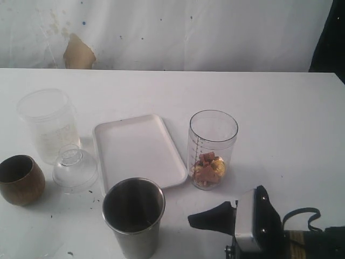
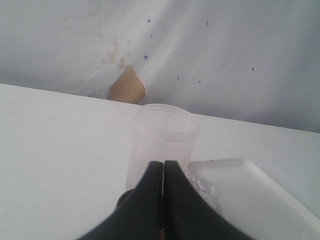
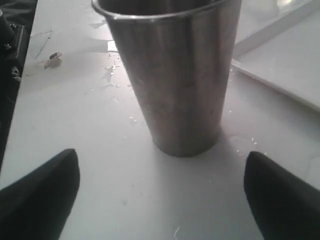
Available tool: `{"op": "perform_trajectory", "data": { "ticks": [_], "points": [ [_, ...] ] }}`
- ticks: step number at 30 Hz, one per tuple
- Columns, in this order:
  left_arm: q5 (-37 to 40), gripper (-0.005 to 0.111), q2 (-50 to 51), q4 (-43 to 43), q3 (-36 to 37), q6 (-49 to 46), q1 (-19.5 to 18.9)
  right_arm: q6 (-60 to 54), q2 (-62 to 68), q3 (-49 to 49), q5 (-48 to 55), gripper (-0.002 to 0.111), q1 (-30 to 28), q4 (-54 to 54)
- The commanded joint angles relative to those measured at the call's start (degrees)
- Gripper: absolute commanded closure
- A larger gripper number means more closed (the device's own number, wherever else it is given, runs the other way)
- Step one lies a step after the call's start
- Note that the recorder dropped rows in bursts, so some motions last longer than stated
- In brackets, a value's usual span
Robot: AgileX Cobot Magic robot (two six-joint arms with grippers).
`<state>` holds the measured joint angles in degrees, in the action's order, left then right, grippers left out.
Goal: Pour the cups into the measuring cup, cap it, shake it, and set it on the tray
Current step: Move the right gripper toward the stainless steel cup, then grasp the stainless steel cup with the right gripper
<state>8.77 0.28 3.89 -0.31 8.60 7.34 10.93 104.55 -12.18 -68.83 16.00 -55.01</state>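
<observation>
**Step in hand:** pouring the cups into the measuring cup.

**Position of parts**
- The measuring cup (image 1: 212,149) stands upright on the table (image 1: 280,118), just beside the right long edge of the tray (image 1: 137,148). It is uncapped, with brown and gold pieces (image 1: 209,168) at its bottom.
- The steel tumbler (image 1: 133,216) stands upright at the near end of the tray. Its inside is dark and appears empty, but this cannot be confirmed.
- The brown cup (image 1: 20,179) stands upright at the far left, well apart from the measuring cup. Its contents cannot be seen.
- The dome lid (image 1: 74,166) lies between the brown cup and the tray.

**Grippers**
- Right gripper (image 3: 160,200): the fingers (image 3: 40,195) are spread wide and hold nothing. The tumbler stands ahead of them, in line with the gap and touching neither finger.
- Left gripper (image 2: 163,167): the jaws are pressed together and empty, pointing toward the frosted jar (image 2: 162,137).

**Next move (judgement)**
- If the tumbler has contents, advance the right gripper until the tumbler wall lies between the fingers. Close on it at mid-height, lift, and tip it over the measuring cup's rim.
- The mouth is nearly as wide as the tumbler's, so align the two rims closely.
- If the tumbler is empty, the brown cup is next. It is on the left arm's side, and the left jaws must open first.
- Capping, probably with the dome lid, follows once both cups are poured.
</observation>
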Motion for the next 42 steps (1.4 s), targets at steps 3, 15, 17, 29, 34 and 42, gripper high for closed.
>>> {"op": "perform_trajectory", "data": {
  "ticks": [3,15,17,29,34,42],
  "points": [
    [-0.58,0.106,-0.28,-0.09,0.31,0.14,0.26,-0.58,0.28,-3.93,-1.13,0.021,2.67,4.11],
    [-1.58,0.106,-0.28,-0.09,0.31,0.42,0.26,4.53,0.28,-11.55,4.21,0.017,8.6,7.68],
    [-1.58,0.106,-0.28,-0.09,0.31,0.42,0.26,6.05,0.28,-12.75,6.07,0.017,9.59,7.85],
    [-1.56,0.106,-0.28,-0.09,0.31,0.53,0.26,10.25,0.28,-16.12,9.53,0.011,14.06,10.01],
    [-1.56,0.106,-0.28,-0.09,0.31,0.53,0.26,11.13,0.38,-17.8,14.63,0.003,15.43,10.67],
    [-1.71,0.106,-0.28,-0.09,0.31,0.53,0.26,13.28,2.65,-20.42,15.95,0.003,17.44,10.67]
  ]
}}
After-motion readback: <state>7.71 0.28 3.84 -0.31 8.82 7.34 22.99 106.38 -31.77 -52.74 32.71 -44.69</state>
